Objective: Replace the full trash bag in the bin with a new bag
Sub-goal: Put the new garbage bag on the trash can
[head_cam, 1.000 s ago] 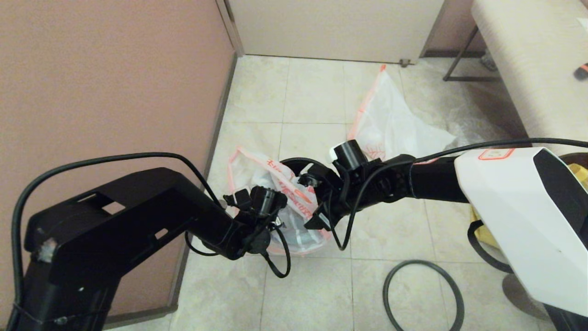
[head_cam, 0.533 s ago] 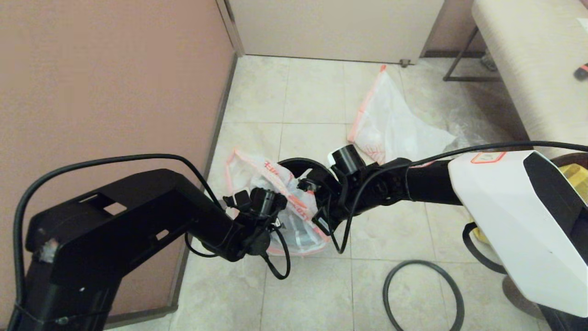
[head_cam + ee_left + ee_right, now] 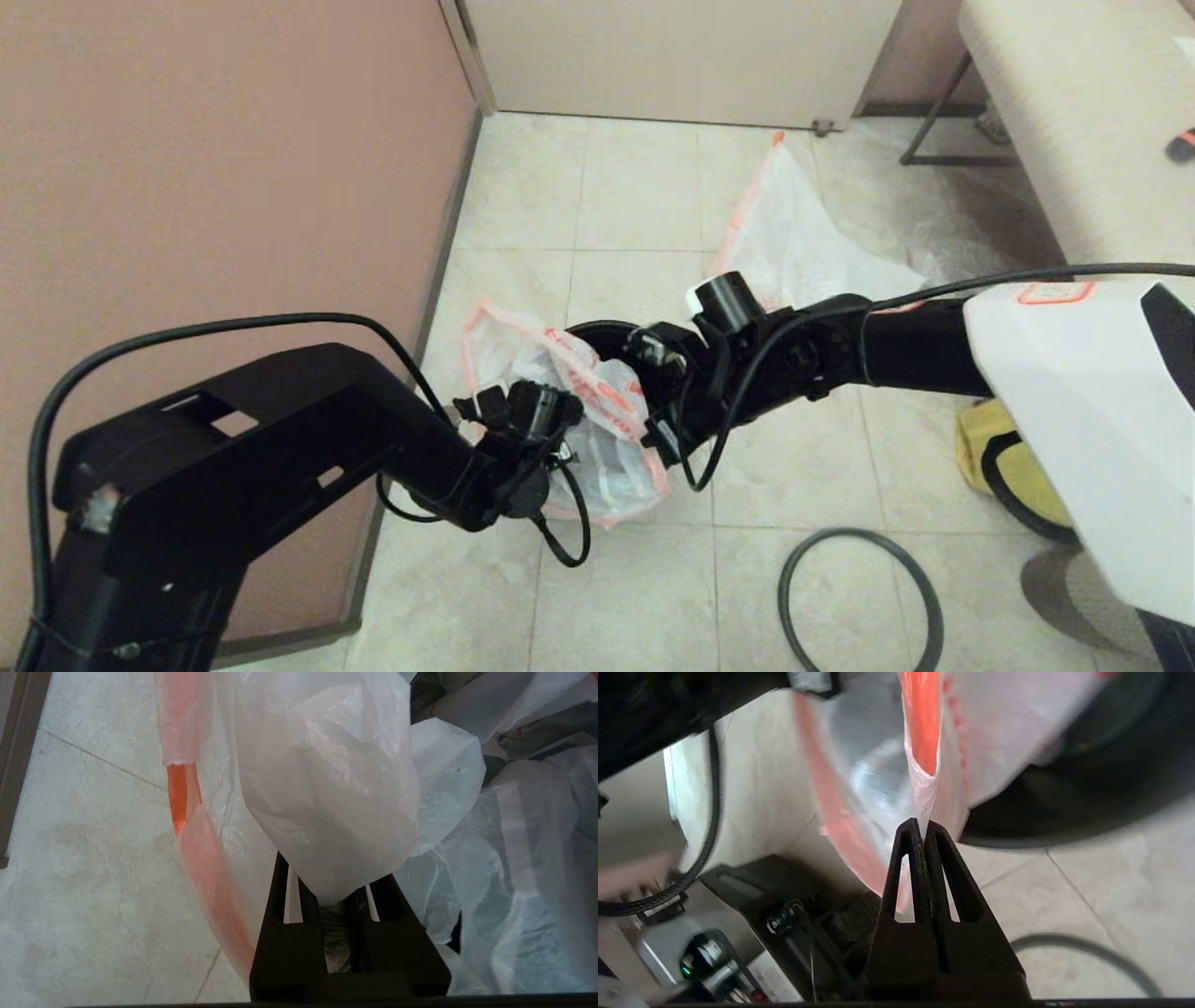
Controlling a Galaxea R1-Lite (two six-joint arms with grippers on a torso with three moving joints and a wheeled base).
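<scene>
Both claws are clamped on the same bag. My left claw pinches a bunched fold of the white film, and my right claw is clenched on the orange-red hem where it comes to a point; in the right wrist view the fingers press flat together with only plastic between them.

That bag hangs between the 2 claws, over the near edge of the bin, whose black rim shows just behind it. From the left claw the bag's mouth runs up and across toward the right claw, so the hem's long axis lies roughly from one claw to the other, and the bin's opening sits just beyond that line. The right claw is the nearer to the bin. I judge this to be the full old bag coming out, given the crumpled plastic seen in the left wrist view. The coming move, as I read it, is to gather the hem together and get the bag clear of the bin.

A second white bag lies flat on the floor well beyond the bin. The grey ring lies on the tiles near me, apart from the bin. The floor is pale tile, with a pink wall on my left, a table at far right and a yellow tote under my right arm.
</scene>
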